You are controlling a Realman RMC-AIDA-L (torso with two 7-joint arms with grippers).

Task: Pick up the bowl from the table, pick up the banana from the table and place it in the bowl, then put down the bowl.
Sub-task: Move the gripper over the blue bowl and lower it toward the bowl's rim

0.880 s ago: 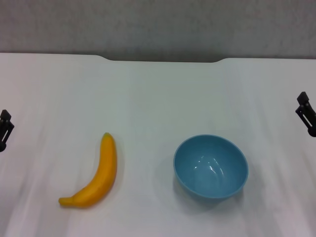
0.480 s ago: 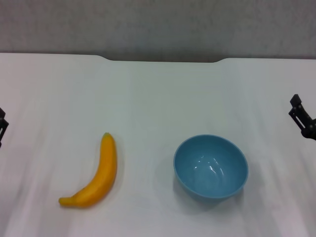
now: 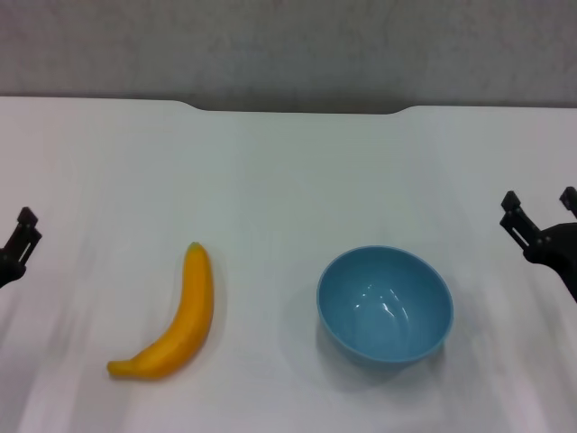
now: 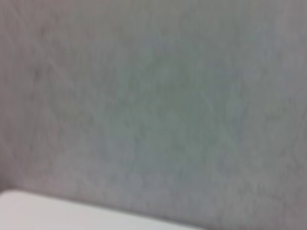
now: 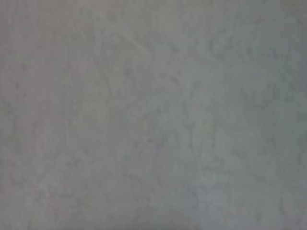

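Right gripper (image 3: 539, 209) has swung in from right edge, fingers apart; left gripper (image 3: 20, 236) at left edge, state unclear. Risk: glossy bowl (image 3: 385, 303) skids if rim clipped.

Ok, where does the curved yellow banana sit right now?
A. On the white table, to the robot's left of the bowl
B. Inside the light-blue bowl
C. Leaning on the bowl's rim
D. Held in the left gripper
A: the curved yellow banana lies flat on the white table, apart from the empty glossy light-blue bowl; neither gripper touches it.
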